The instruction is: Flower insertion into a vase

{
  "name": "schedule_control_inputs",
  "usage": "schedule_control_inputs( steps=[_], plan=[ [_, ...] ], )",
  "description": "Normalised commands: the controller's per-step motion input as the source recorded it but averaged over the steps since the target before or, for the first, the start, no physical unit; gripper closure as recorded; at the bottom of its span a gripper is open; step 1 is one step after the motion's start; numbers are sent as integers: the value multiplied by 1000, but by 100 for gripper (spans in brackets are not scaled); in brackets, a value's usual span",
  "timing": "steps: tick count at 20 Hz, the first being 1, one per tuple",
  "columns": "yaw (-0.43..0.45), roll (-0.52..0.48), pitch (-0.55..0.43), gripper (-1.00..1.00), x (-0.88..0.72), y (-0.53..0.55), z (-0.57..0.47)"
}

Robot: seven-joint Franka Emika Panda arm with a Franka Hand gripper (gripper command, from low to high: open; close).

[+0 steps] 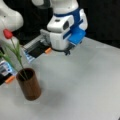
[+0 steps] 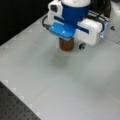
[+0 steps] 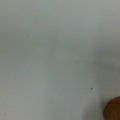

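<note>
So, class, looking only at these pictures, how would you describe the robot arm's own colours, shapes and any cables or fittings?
In both front views the arm is glossy white with rounded shells and a royal-blue band. A boxy white block sits at its wrist, with a bright blue plate fixed to it. The gripper beneath looks small and dark. A dark cable loops beside the wrist in a front view.

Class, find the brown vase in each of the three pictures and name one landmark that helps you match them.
Front view: the vase stands at lower left, holding the red flower.
Front view: the vase is at top centre, partly hidden behind the arm.
Wrist view: only an edge of the vase shows at bottom right.
Shared landmark: the grey table.
</note>
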Motion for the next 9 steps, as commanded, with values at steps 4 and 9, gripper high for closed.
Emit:
schedule_control_inputs(
  steps=[4,9],
  plan=[
    [-56,52,257,-100,178,6,189],
    [-63,67,216,-100,126,-20,184]
  ],
)
